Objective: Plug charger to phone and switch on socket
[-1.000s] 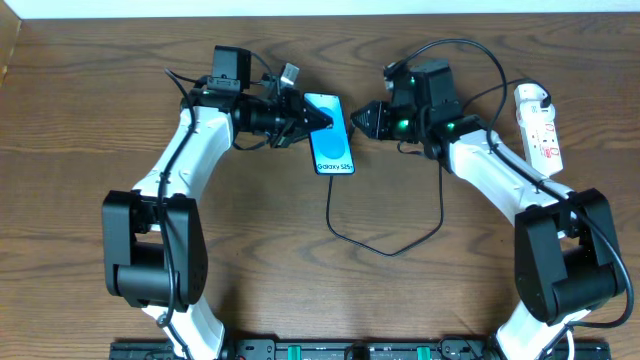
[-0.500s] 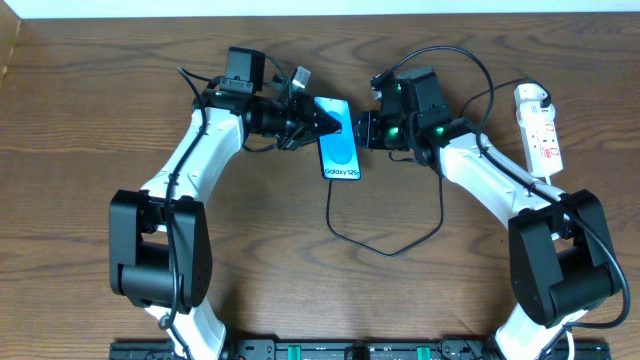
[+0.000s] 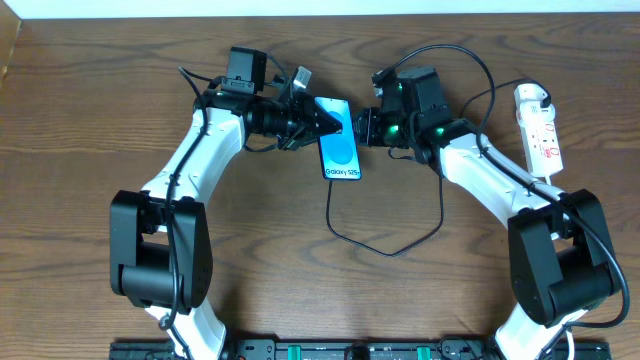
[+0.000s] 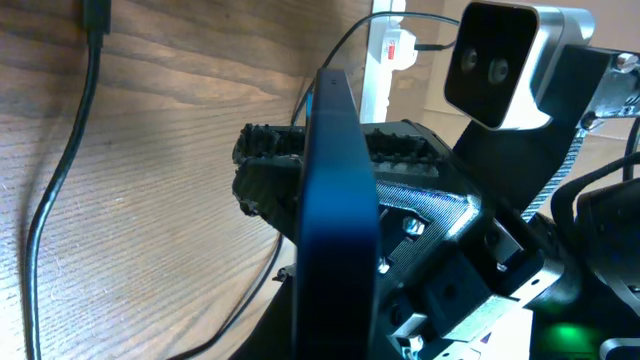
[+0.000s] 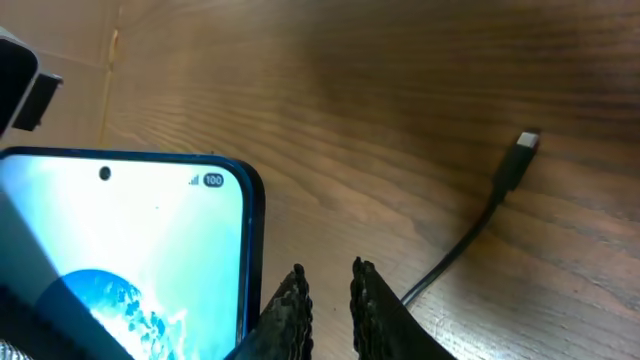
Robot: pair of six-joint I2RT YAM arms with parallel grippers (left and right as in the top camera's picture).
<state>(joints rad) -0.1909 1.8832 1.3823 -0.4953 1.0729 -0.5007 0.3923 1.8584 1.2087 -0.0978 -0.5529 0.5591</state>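
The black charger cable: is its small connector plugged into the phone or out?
Out. The connector lies bare on the wooden table, apart from the blue-screened phone.

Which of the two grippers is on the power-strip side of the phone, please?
The right gripper, at the phone's right edge toward the power strip; the left gripper sits at the opposite, upper-left edge.
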